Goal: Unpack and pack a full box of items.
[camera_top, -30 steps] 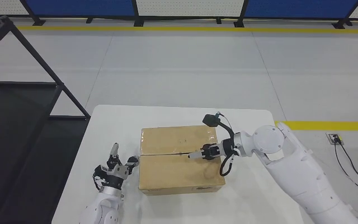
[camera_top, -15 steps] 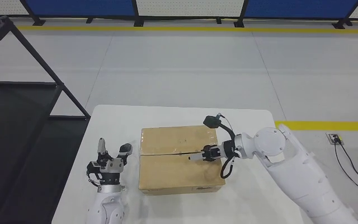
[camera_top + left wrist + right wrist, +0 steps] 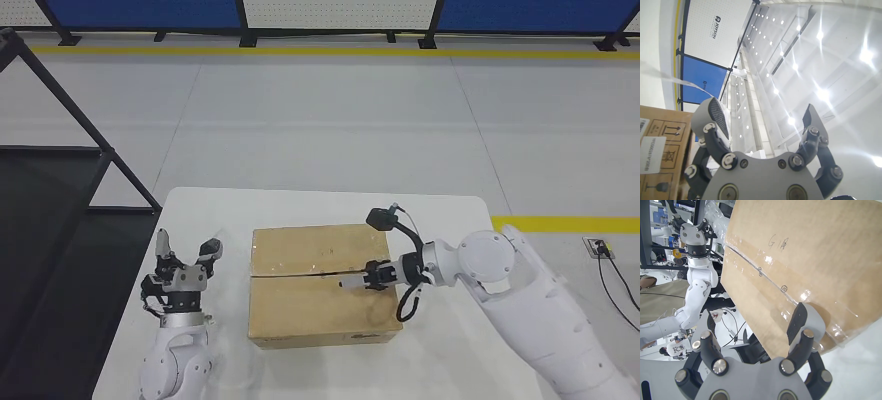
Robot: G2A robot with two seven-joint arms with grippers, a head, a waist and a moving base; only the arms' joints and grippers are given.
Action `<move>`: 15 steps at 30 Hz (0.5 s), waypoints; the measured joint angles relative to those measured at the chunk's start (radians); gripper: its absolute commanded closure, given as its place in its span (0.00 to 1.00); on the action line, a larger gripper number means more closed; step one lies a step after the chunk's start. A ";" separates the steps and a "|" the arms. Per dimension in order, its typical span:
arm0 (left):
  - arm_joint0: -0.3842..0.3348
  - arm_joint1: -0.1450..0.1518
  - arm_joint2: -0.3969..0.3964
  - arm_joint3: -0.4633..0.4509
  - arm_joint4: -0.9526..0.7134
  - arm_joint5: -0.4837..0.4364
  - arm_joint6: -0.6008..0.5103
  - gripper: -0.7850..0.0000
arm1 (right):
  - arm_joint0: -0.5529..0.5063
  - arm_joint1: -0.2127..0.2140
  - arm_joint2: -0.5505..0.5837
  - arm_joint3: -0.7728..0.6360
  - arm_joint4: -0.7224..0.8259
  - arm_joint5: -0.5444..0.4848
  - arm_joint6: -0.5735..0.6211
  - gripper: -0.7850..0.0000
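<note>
A closed brown cardboard box [image 3: 315,285] with a taped seam across its top lies in the middle of the white table [image 3: 450,225]. My right gripper [image 3: 350,282] is over the seam at the box's right half. In the right wrist view it [image 3: 753,323] is open, one finger [image 3: 804,319] resting against the taped box top [image 3: 810,256]. My left gripper [image 3: 183,260] stands left of the box, apart from it and pointing upward. It [image 3: 762,109] is open and holds nothing, with the box's labelled side [image 3: 662,136] beside it.
A black metal frame [image 3: 60,150] stands off the table's left edge. Bare table surface lies on both sides of the box and behind it. The other arm [image 3: 696,272] shows beyond the box's far end in the right wrist view.
My left gripper has drawn away from the box's left side to the left and turned to point up. My right gripper has stayed in place over the seam.
</note>
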 measured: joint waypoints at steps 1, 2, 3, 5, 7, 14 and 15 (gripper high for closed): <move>0.011 0.000 -0.004 -0.016 0.009 -0.002 -0.005 0.00 | -0.001 0.000 0.001 -0.002 -0.001 -0.001 0.000 0.00; 0.019 0.000 -0.006 -0.027 0.013 -0.002 -0.009 0.00 | -0.002 0.001 0.001 -0.002 -0.001 -0.002 0.000 0.00; 0.027 -0.001 -0.008 -0.037 0.016 0.000 -0.012 0.00 | -0.002 0.001 0.001 -0.003 0.000 -0.003 0.001 0.00; 0.043 -0.002 -0.011 -0.057 0.027 0.000 -0.016 0.00 | -0.003 0.001 0.002 -0.003 0.000 -0.003 0.001 0.00; 0.059 -0.003 -0.014 -0.078 0.042 -0.010 -0.023 0.00 | -0.004 0.001 0.002 -0.004 0.000 -0.003 0.001 0.00; 0.099 -0.007 -0.017 -0.150 0.121 -0.054 -0.043 0.00 | -0.007 0.002 0.001 -0.005 0.000 -0.004 -0.001 0.00; 0.102 -0.008 -0.015 -0.158 0.136 -0.060 -0.043 0.00 | -0.007 0.002 0.001 -0.005 0.000 -0.005 -0.002 0.00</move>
